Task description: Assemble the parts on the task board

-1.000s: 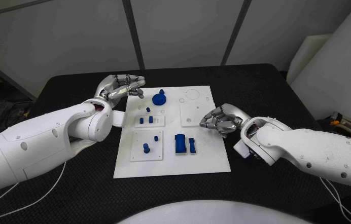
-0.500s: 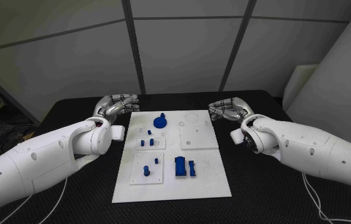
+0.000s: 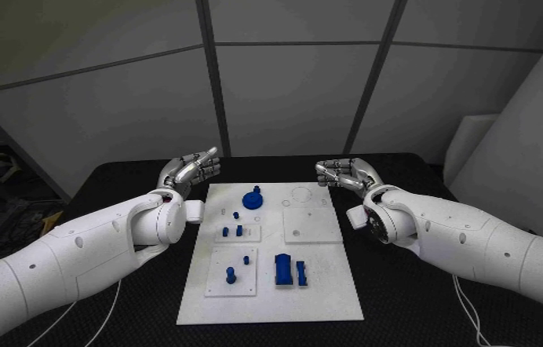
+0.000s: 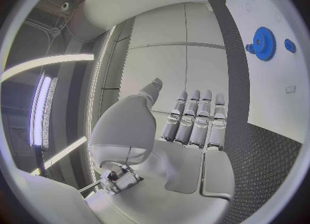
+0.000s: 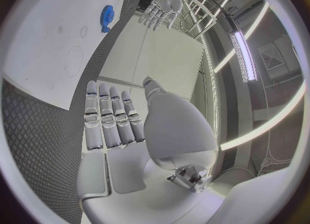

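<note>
Here I see my left hand [image 3: 190, 168] and right hand [image 3: 344, 173] empty, fingers extended, flanking the task board [image 3: 271, 300]'s far corners, off its edges.

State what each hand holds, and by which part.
Nothing is held. The left hand and the right hand are both empty with fingers extended, raised off the table beside the far end of the task board. The blue parts lie untouched on it.

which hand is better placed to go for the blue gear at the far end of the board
Left, probably. The blue gear sits on the task board's left half, nearer the open left hand; the right hand would have to cross over.
</note>
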### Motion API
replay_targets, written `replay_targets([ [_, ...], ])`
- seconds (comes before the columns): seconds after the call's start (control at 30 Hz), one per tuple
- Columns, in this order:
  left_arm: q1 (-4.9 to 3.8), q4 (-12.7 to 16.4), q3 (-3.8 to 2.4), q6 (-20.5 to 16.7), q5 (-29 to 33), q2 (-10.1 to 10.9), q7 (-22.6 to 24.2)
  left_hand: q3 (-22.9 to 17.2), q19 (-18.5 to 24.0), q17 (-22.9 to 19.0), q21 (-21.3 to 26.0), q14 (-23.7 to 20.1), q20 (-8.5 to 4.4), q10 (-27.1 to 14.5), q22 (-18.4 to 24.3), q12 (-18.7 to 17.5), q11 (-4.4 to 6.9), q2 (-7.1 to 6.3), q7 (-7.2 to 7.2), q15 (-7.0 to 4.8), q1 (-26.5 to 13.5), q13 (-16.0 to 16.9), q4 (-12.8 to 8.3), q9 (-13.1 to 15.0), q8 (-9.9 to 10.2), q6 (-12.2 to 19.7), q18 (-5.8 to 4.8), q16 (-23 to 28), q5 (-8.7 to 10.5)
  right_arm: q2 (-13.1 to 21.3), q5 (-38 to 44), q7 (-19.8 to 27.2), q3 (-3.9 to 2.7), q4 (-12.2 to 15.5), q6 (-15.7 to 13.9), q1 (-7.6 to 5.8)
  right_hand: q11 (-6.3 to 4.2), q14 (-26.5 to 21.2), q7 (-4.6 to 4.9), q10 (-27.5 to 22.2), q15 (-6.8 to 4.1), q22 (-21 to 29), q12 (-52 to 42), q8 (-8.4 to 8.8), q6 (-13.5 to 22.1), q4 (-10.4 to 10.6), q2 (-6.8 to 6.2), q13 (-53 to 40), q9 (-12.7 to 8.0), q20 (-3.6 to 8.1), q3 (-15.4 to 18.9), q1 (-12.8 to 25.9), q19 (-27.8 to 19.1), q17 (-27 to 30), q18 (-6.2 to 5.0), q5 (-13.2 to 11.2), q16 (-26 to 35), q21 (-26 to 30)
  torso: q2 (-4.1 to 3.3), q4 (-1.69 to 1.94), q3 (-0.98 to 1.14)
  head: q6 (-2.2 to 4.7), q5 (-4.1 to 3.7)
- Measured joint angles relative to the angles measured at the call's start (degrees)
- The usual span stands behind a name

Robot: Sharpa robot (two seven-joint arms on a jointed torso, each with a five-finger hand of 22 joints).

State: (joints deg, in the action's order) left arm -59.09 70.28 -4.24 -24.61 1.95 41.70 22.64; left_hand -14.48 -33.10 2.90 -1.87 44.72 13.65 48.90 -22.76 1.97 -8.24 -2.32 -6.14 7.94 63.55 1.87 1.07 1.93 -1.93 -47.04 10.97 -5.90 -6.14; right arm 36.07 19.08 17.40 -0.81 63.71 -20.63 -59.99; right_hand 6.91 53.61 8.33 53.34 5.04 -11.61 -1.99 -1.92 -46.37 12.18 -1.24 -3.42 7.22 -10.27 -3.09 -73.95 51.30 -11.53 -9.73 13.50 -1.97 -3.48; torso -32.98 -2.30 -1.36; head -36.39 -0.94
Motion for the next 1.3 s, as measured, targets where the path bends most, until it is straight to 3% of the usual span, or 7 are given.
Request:
replay_targets([
  [0.03,0.00,0.6,0.16,-0.2,0.0,0.1,0.0,0.7,1.7,-0.5,0.4,-2.3,-0.66,-2.5,1.2,-0.3,0.42,0.44,0.30,-0.39,-3.2,-0.3,-0.2,-0.3,0.4,2.4,-4.07,0.4,0.30,0.3,-0.1,0.0,0.02,0.6,-0.2,0.00,-0.28,-2.3,-0.35,-2.3,-0.68,0.5,0.3,0.33,2.0,-0.5,0.21,0.5,-0.3,0.44,0.5,3.1,-2.2,0.5,0.49,-0.6,0.3,0.5,0.07,0.12,0.07,0.15,0.03],
  [0.27,-0.42,7.8,1.79,-3.7,-0.2,1.3,0.7,4.1,9.3,-2.1,1.1,-12.6,-3.83,-13.7,6.4,-1.2,2.32,1.72,3.56,-2.23,-17.8,-1.4,-0.8,-1.4,1.2,13.2,-3.92,3.7,3.68,2.4,-2.4,1.1,0.22,7.6,-3.2,-0.01,-2.69,-14.6,-2.25,-14.5,-3.61,3.1,1.4,1.11,12.6,-3.1,0.91,2.5,-2.4,2.79,2.4,20.1,-14.0,3.1,1.84,-3.7,1.2,2.4,1.26,1.61,0.96,1.78,0.84],
  [0.47,-0.74,15.9,3.61,-10.1,-0.5,2.4,2.6,6.4,14.8,-2.6,1.5,-19.9,-6.06,-21.8,10.2,-1.6,5.43,2.10,5.24,-5.52,-28.3,-1.7,-1.0,-1.7,1.5,21.0,-4.05,5.0,5.06,6.0,-7.8,4.3,0.56,17.9,-9.8,-0.06,-5.46,-23.7,-5.28,-23.6,-4.55,5.1,1.6,1.49,20.5,-5.3,1.12,3.1,-5.5,4.53,2.8,32.7,-22.7,5.1,3.54,-6.0,1.5,2.8,1.69,2.13,1.27,1.99,0.94],
  [0.5,-0.80,16.8,3.77,-11.1,-0.5,2.5,2.9,6.8,15.5,-2.6,1.5,-20.9,-6.34,-22.9,10.6,-1.6,5.82,2.14,5.38,-5.87,-29.7,-1.7,-1.0,-1.7,1.5,22.0,-7.05,5.1,5.19,6.4,-8.7,4.9,0.61,19.2,-10.9,-0.06,-5.69,-24.9,-5.73,-24.8,-4.63,5.4,1.6,1.49,21.6,-5.5,1.15,3.1,-5.8,4.78,2.9,34.3,-23.8,5.4,3.54,-6.3,1.5,3.0,1.70,2.16,1.29,2.01,0.95],
  [0.6,-0.90,18.7,4.15,-13.8,-0.7,2.8,3.8,7.6,17.5,-2.7,1.5,-23.7,-7.22,-25.9,12.0,-1.6,6.75,2.23,5.65,-6.66,-33.6,-1.7,-1.0,-1.8,1.5,24.9,-7.06,5.2,5.50,7.5,-11.6,6.7,0.71,22.7,-14.4,-0.06,-6.15,-28.1,-6.74,-27.9,-4.80,6.1,1.6,1.49,24.3,-6.2,1.19,3.2,-6.3,6.53,3.0,38.7,-26.9,6.1,3.59,-7.1,1.5,3.1,1.75,2.24,1.32,2.02,0.95],
  [0.8,-0.95,19.5,4.28,-17.0,-1.0,3.0,5.0,9.4,21.1,-2.8,1.5,-28.5,-9.70,-31.1,14.5,-1.6,7.75,2.29,6.01,-7.50,-40.5,-1.8,-1.1,-1.9,1.7,30.0,-7.14,5.6,5.73,8.6,-15.8,9.3,0.81,25.9,-19.5,-0.06,-6.62,-33.7,-7.75,-33.5,-4.95,9.3,1.6,1.70,29.1,-8.8,1.24,3.3,-6.9,8.90,3.0,46.4,-32.2,9.4,6.73,-9.4,1.7,3.1,1.78,2.28,1.35,2.03,0.96],
  [1.3,-0.95,19.6,4.28,-19.0,-1.1,3.0,5.8,13.7,26.3,-2.8,1.5,-35.8,-13.39,-39.1,20.0,-1.6,8.21,2.35,6.13,-7.92,-50.8,-1.8,-1.1,-1.9,1.7,37.7,-7.12,5.6,5.73,8.6,-18.6,11.2,0.82,26.1,-22.6,-0.06,-6.82,-42.6,-8.29,-42.4,-5.05,11.4,1.8,1.70,36.8,-11.5,1.25,3.3,-7.1,10.17,3.1,58.7,-40.7,11.3,8.46,-13.0,1.7,3.1,1.80,2.31,1.36,2.03,0.96],
])
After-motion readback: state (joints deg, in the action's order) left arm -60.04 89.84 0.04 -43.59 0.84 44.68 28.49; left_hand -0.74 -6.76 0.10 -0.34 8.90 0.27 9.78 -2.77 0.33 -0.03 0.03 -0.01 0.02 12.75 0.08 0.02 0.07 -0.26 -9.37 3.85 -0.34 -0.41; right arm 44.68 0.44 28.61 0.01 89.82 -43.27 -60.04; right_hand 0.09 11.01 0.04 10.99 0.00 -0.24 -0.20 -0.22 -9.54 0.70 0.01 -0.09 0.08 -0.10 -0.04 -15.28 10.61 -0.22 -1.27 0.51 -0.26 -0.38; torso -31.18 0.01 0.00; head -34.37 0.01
